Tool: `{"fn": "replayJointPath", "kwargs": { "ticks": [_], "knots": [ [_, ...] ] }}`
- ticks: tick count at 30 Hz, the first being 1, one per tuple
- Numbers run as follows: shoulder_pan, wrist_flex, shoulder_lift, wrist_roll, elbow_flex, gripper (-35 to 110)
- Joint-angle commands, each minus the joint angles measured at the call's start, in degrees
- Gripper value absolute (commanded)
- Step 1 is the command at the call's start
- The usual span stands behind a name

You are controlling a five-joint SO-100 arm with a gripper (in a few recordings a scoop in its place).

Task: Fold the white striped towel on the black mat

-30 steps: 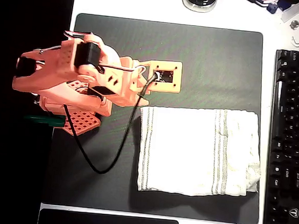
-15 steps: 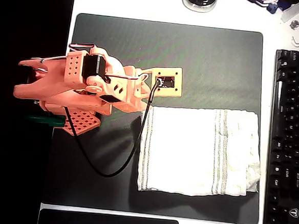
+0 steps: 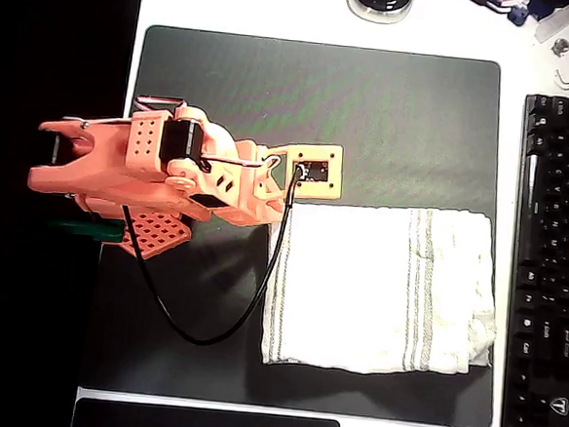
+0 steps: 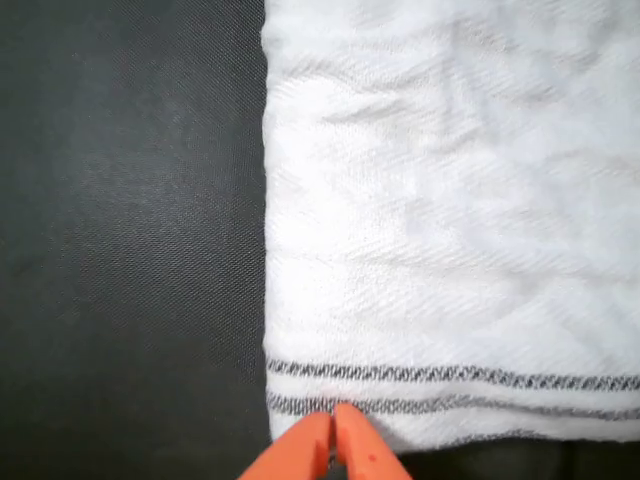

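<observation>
1. Closed, the orange two-finger gripper point(image 4: 335, 440) has its tips pressed together with no gap, at six o'clock in the wrist view, over the striped corner of the cloth; whether it pinches fabric cannot be told.
2. Soft off-white rectangular towel point(image 3: 377, 288) with thin grey stripes lies flat toward four o'clock on the large matte black rectangular desk mat point(image 3: 398, 124).
3. Orange arm point(image 3: 151, 170) reaches from nine o'clock to the towel's upper-left corner.
4. Black keyboard point(image 3: 553, 262) sits at three o'clock.
</observation>
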Motion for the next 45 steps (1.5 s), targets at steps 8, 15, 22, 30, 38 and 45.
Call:
{"fn": "replayJointPath", "kwargs": {
  "ticks": [8,15,22,30,38,45],
  "knots": [
    [0.97,0.62,4.48,-2.11,4.22,0],
    [1.58,0.62,5.27,-2.11,6.86,0],
    [2.20,0.44,5.27,-1.58,9.32,0],
    [2.90,-0.97,5.27,-0.62,11.87,0],
    [2.11,-0.97,5.27,-0.62,11.87,0],
    [1.93,-0.97,5.27,-0.18,11.95,0]
  ]
}}
